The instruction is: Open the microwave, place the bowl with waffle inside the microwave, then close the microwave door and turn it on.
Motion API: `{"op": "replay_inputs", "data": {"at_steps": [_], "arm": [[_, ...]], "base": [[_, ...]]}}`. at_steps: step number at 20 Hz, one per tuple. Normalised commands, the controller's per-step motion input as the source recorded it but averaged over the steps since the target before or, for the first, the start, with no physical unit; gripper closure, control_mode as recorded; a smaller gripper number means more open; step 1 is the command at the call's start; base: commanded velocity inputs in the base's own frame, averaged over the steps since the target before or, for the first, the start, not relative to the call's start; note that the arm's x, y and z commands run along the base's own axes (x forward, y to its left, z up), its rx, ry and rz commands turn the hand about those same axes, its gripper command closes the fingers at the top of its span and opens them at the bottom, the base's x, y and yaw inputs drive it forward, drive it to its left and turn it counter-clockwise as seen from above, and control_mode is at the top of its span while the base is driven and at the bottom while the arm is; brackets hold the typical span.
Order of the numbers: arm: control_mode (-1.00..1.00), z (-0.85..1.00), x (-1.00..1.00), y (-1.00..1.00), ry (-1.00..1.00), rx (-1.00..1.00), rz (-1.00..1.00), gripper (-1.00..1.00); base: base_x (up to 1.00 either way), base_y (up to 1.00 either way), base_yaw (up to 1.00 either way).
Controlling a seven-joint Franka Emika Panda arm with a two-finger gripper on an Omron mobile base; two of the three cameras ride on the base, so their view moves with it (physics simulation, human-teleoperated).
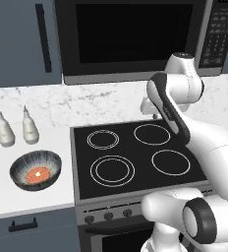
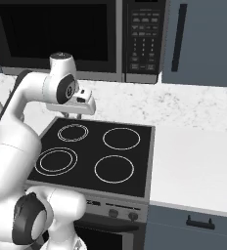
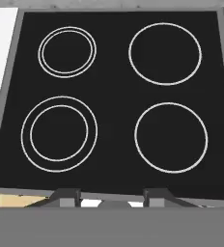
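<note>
- Microwave (image 1: 135, 39), a wide black and steel-grey oven, is mounted on the wall above the black four-ring stovetop (image 1: 135, 160); its microwave door (image 1: 130, 37), a flat panel with a big dark glass window, is shut flush with the front.
- At the far left of the left base view, two small white squeeze bottles (image 1: 16, 128) stand upright side by side on the white counter (image 1: 32, 197), near the marble backsplash.
- Just in front of the bottles sits the small round bowl (image 1: 36, 170), dark blue-grey with fine white streaks, on the counter left of the stovetop and apart from its edge.
- Inside the bowl lies the round orange-brown waffle (image 1: 37, 174) with a pale spot at its centre.
- A dark blue cabinet door with a bar handle (image 1: 43, 37) hangs to the left of the microwave.
- The white arm reaches over the stovetop, and the two-finger gripper (image 3: 113, 197) hovers above it, pointing down at the four rings, well apart from the bowl.
- In the hand view the two dark fingertips (image 3: 65, 195) stand a moderate gap apart, with nothing between them.
- The button keypad (image 2: 141, 39) fills the right part of the microwave front.
- To the right of the stovetop is a stretch of bare white counter, with another dark blue cabinet (image 2: 203, 41) above it.
</note>
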Motion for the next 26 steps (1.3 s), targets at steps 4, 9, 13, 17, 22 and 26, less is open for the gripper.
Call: {"op": "replay_inputs", "data": {"at_steps": [4,9,13,17,22,26], "arm": [[-1.00,0.06,-0.08,-0.09,-0.11,0.00,0.01,-1.00],[-1.00,0.66,-0.56,-0.61,-0.37,0.00,0.00,-1.00],[-1.00,0.79,-0.30,-0.67,-0.33,0.00,0.00,-1.00],[-1.00,0.38,-0.10,-0.41,-0.13,0.01,0.00,-1.00],[-1.00,0.59,-0.07,-0.38,-0.46,0.00,0.01,-1.00],[-1.00,0.55,0.00,-0.30,-0.36,0.00,-0.03,-1.00]], "base": [[0.00,0.00,0.00],[0.00,0.00,0.00],[0.00,0.00,0.00],[0.00,0.00,0.00],[0.00,0.00,0.00],[0.00,0.00,0.00]]}}
